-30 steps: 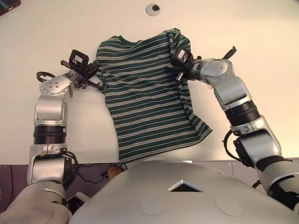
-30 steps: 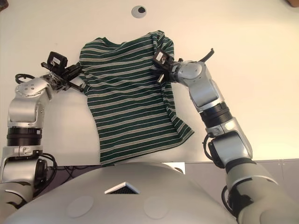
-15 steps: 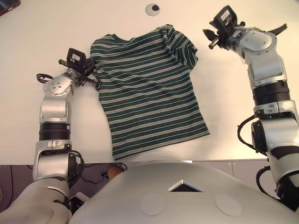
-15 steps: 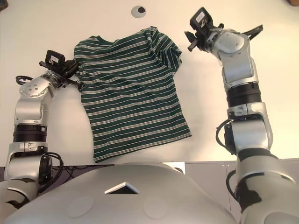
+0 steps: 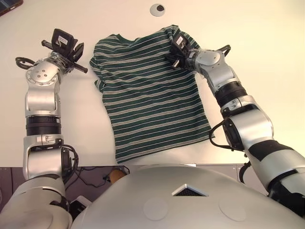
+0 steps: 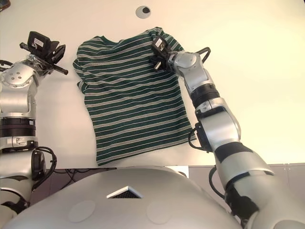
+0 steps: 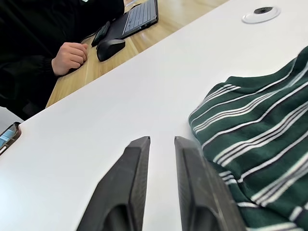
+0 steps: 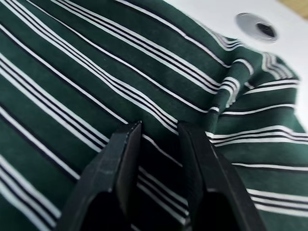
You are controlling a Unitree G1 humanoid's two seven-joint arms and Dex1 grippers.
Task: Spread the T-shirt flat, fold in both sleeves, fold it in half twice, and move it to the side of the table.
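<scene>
Green shirt is lying spread on the table. Right claw is returning onto its shoulder and left claw is backing off the sleeve, both slightly apart. Cable port is sitting beyond the collar.

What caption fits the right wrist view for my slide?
Right gripper open, low over the striped T-shirt beside its rumpled sleeve; white table behind.

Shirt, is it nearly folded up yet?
Not yet. The shirt lies spread on the table, mostly flat but rumpled at one shoulder, where the right gripper is poised, open. The left gripper is open beside it. Sleeve folds, both halvings and the move aside remain.
</scene>
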